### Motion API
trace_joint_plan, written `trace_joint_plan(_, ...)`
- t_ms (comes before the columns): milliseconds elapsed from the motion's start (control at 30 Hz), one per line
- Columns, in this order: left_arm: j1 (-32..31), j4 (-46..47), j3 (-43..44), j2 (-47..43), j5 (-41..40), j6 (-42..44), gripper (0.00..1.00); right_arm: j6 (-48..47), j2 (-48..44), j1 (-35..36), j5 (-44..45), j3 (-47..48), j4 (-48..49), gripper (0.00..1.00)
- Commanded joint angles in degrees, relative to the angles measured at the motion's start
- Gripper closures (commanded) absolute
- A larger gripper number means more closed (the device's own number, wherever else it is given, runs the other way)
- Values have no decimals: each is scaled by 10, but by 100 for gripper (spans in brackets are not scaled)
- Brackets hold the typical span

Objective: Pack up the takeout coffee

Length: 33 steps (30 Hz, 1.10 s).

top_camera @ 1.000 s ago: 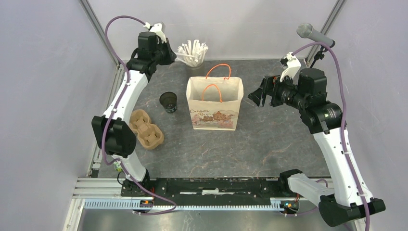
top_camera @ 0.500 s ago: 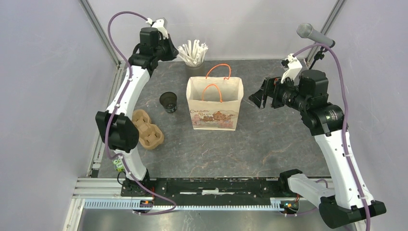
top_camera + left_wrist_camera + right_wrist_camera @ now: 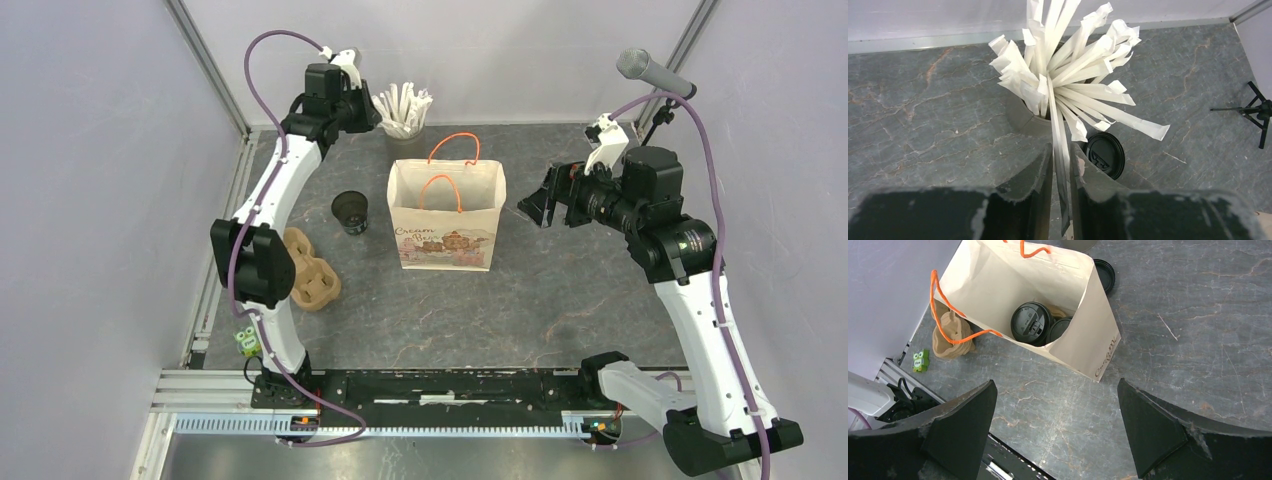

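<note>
One open black cup (image 3: 350, 212) stands on the table left of the paper bag (image 3: 445, 215). In the right wrist view two lidded black cups (image 3: 1031, 323) sit inside the bag (image 3: 998, 285). A loose black lid (image 3: 1104, 155) lies beside the grey cup of white straws (image 3: 1025, 117), which also shows in the top view (image 3: 402, 110). My left gripper (image 3: 1061, 155) is at that straw cup, part open around one wrapped white straw (image 3: 1058, 130); in the top view it (image 3: 372, 108) is at the back left. My right gripper (image 3: 535, 205) hangs open and empty, right of the bag.
Brown pulp cup carriers (image 3: 305, 268) lie at the left, also in the right wrist view (image 3: 950, 335). A microphone (image 3: 655, 72) on a small tripod (image 3: 1253, 107) stands at the back right. A small green tag (image 3: 246, 341) sits by the left arm's base.
My left arm has moved right and back, bringing its gripper up to the straw cup. The right arm has barely shifted.
</note>
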Motion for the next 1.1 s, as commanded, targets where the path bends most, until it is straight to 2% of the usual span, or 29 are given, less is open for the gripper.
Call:
trace_joint_plan(0, -4, 24, 18, -12, 12, 33, 75, 0, -8, -2, 5, -1, 8, 2)
trace_joint_plan(67, -4, 22, 14, -17, 13, 36, 76, 0, -7, -2, 4, -1, 8, 2)
trace_joint_plan(167, -4, 21, 8, -21, 15, 43, 92, 1, -6, -1, 3, 0, 10, 3)
trace_joint_plan(233, -4, 17, 10, -22, 14, 46, 95, 1, -5, -2, 2, 0, 11, 3)
trace_joint_plan(300, -4, 11, 14, -24, 12, 47, 92, 3, -5, -1, 2, 0, 12, 3)
trace_joint_plan(367, -4, 10, 15, -27, 10, 48, 80, 3, -5, -2, 1, -1, 12, 3)
trace_joint_plan(400, -4, 9, 15, -28, 9, 49, 79, 5, -6, -1, 1, -2, 13, 3)
trace_joint_plan(467, -5, 5, 15, -29, 9, 53, 88, 5, -6, -2, 0, -4, 14, 2)
trace_joint_plan(533, -4, 1, 14, -29, 10, 53, 88, 7, -7, -2, 0, -5, 16, 3)
trace_joint_plan(667, -4, -8, 10, -37, 8, 55, 73, 9, -8, -2, 0, -11, 19, 3)
trace_joint_plan(1067, -4, -10, -11, -57, 15, 57, 66, 12, -11, -1, -6, -19, 27, 3)
